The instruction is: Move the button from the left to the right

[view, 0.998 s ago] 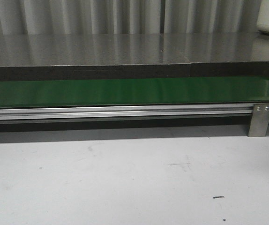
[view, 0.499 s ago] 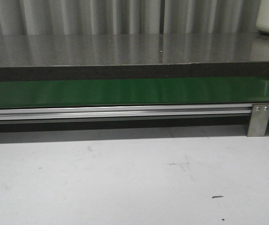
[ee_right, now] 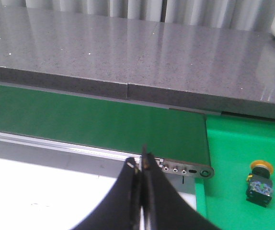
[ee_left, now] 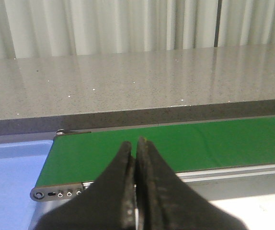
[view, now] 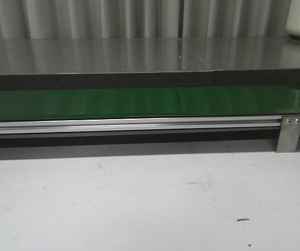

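At the lower right of the right wrist frame the button (ee_right: 260,183) sits off the green belt (ee_right: 94,122), so both grippers, left gripper (ee_left: 136,158) and right gripper (ee_right: 141,167), jaws pressed together and empty, risk hunting for it on bare belt.

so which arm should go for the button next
Right, probably. The button shows only in the right wrist view, lying on a green surface past the belt end, near the shut right gripper. The left gripper, also shut, sees only empty belt.

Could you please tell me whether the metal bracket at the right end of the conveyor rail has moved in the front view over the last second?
No. The silver metal bracket sits at the same spot against the green conveyor belt.
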